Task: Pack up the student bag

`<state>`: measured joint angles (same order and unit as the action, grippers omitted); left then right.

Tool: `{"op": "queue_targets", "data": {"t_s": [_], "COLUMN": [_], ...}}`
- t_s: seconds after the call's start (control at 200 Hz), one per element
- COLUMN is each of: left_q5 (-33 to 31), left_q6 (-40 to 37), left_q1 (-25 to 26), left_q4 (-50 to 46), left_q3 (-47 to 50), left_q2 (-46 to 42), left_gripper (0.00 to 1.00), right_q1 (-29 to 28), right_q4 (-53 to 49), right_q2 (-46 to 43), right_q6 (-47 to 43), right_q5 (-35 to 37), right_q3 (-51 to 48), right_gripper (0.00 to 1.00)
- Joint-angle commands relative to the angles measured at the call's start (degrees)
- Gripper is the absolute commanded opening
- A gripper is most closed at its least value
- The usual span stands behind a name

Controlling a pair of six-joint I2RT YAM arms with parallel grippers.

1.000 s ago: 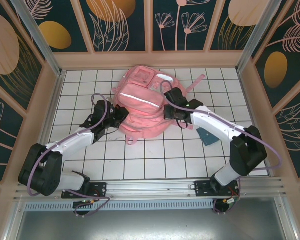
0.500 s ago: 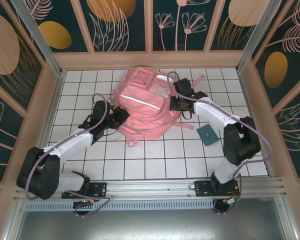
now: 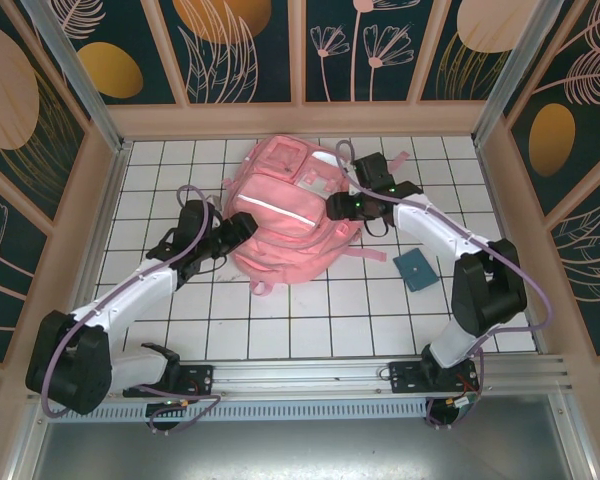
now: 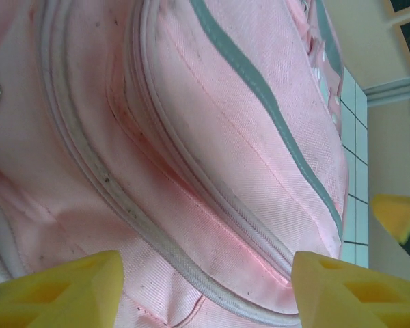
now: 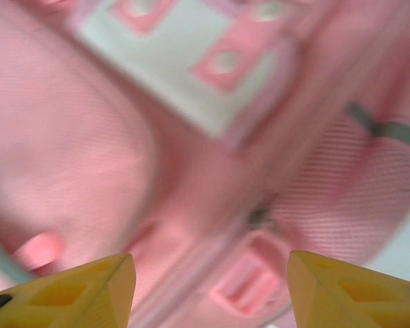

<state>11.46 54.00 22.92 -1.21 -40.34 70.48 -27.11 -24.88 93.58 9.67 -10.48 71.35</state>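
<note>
Since a second ago, both claws have been spread. Bare worktop (image 3: 310,320) is left along the near edge. The bag is laid far-centre. The left claw (image 3: 238,226) is held wide at its left flank, the right claw (image 3: 338,206) wide at its right. A blue case (image 3: 415,268) is set apart, toward the right edge.

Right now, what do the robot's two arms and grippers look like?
The left arm and right arm have white shells, black joints and a lilac cable looping alongside. The left gripper and right gripper are black; their fingertips are yellow, wedge-shaped.
</note>
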Motion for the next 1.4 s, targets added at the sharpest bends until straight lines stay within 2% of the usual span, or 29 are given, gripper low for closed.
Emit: {"op": "queue_targets", "data": {"t_s": [0.0, 0.22, 0.435, 0.616, 0.856, 1.181, 1.271, 1.331, 1.396], "left_q5": [-4.5, -6.6, -10.4, -10.4, -9.8, -9.1, -9.1, -9.2, -9.4], "left_q6": [-1.6, -4.9, -7.1, -7.0, -7.1, -7.3, -7.3, -7.3, -7.4], "left_q1": [-0.2, -0.2, -0.2, -0.2, -0.2, -0.2, -0.2, -0.2, -0.2], "left_q4": [-3.5, -5.4, -7.0, -6.1, -5.2, -3.8, -3.8, -3.8, -3.8], "left_q3": [-1.6, -4.1, -6.7, -6.9, -6.4, -6.3, -6.5, -6.5, -6.4], "left_q2": [-1.5, -2.1, -1.8, -0.8, 0.1, 1.5, 1.7, 1.5, 1.3], "left_gripper": [0.68, 0.72, 0.79, 0.8, 0.8, 0.81, 0.81, 0.81, 0.81], "right_q1": [-1.8, -1.9, -1.8, -1.8, -2.6, -6.6, -7.4, -7.4, -7.6], "right_q4": [1.3, 2.4, 4.2, 4.6, 2.0, 0.0, 0.5, 1.8, 2.1], "right_q2": [-0.3, 3.3, 6.9, 10.9, 8.6, -1.6, -2.8, -3.4, -3.5], "right_q6": [-6.3, -9.7, -10.1, -10.1, -14.6, -15.6, -14.7, -12.5, -10.3], "right_q5": [-9.3, -15.9, -17.7, -19.1, -27.7, -27.1, -23.5, -18.0, -10.9], "right_q3": [-0.1, 0.7, 2.4, 4.5, 2.2, -6.1, -6.6, -6.8, -6.3], "right_gripper": [0.61, 0.77, 0.82, 0.89, 0.86, 0.8, 0.71, 0.65, 0.65]}}
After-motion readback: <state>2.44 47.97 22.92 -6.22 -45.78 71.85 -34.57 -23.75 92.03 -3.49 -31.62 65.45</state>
